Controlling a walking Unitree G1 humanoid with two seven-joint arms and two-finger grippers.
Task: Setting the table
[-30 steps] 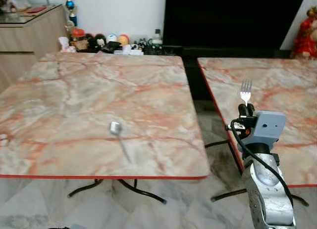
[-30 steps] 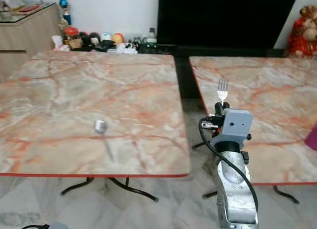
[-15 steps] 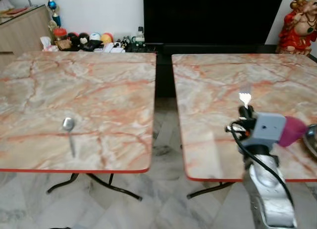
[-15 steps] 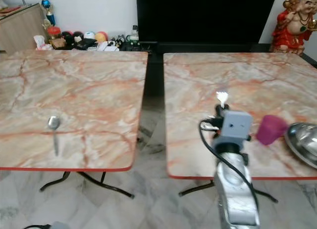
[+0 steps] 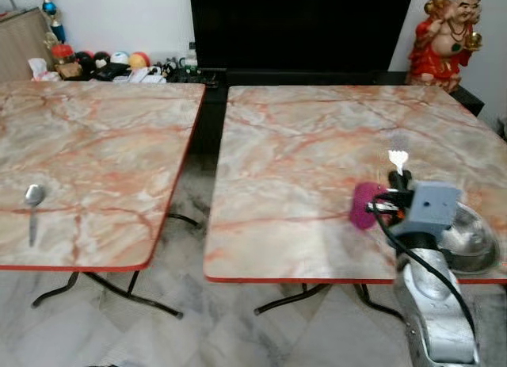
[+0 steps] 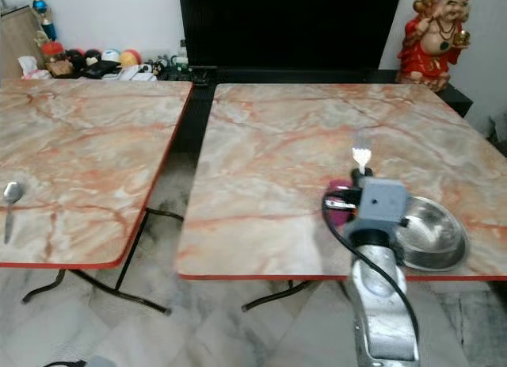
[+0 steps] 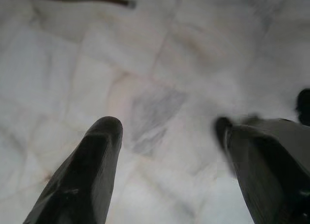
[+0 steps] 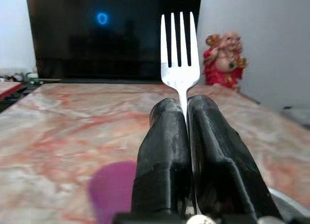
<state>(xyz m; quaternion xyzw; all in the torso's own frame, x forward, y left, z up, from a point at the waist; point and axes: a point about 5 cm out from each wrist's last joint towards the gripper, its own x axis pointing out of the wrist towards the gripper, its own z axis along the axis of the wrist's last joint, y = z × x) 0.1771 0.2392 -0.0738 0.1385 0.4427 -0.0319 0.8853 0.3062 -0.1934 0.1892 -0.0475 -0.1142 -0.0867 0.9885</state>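
My right gripper point(image 5: 396, 177) is shut on a silver fork point(image 5: 397, 158) held upright, tines up, over the near right part of the right marble table point(image 5: 317, 145). The fork point(image 8: 179, 50) stands clamped between the two black fingers point(image 8: 162, 156). Just beside the gripper sits a purple cup point(image 5: 363, 205) and a steel bowl point(image 6: 428, 234) near the table's front edge. A silver spoon point(image 5: 32, 206) lies on the left marble table point(image 5: 103, 145). My left gripper point(image 7: 167, 132) hangs open above the pale tiled floor.
A gap of tiled floor point(image 5: 190, 216) separates the two tables. A black cabinet point(image 5: 301, 26) stands behind, with small ornaments point(image 5: 119, 62) at the back left and a red figurine point(image 5: 444, 34) at the back right.
The camera has swung right: the left table and spoon slid left in view, and the right table, cup and bowl came further into view. The fork stays clamped in my right gripper.
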